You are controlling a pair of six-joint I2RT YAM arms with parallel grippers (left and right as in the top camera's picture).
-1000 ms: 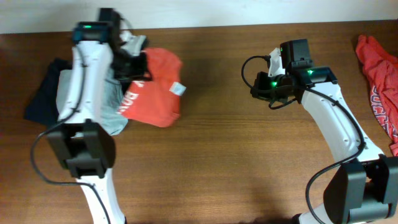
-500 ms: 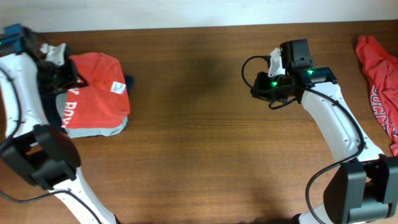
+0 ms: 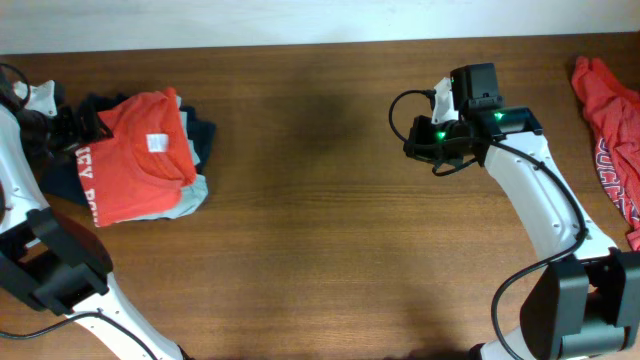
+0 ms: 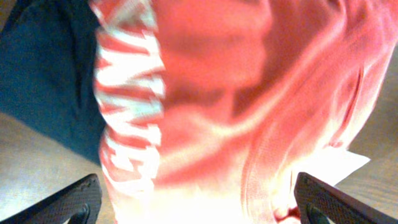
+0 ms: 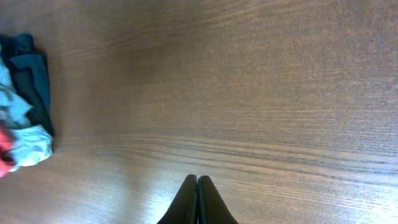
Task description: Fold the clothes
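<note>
Currently, my left claw stands wide apart, facing the folded orange-red T-shirt at upper left. My right claw is pressed closed, empty, above the table.

Open tabletop centre, folded stack left, shirt right

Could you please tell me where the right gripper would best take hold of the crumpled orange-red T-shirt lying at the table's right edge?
Probably the bunched far end of the crumpled orange-red cotton T-shirt, from above on its left side: folds stand raised there, with the brown wooden table showing beside. The shut right gripper must open first.
</note>
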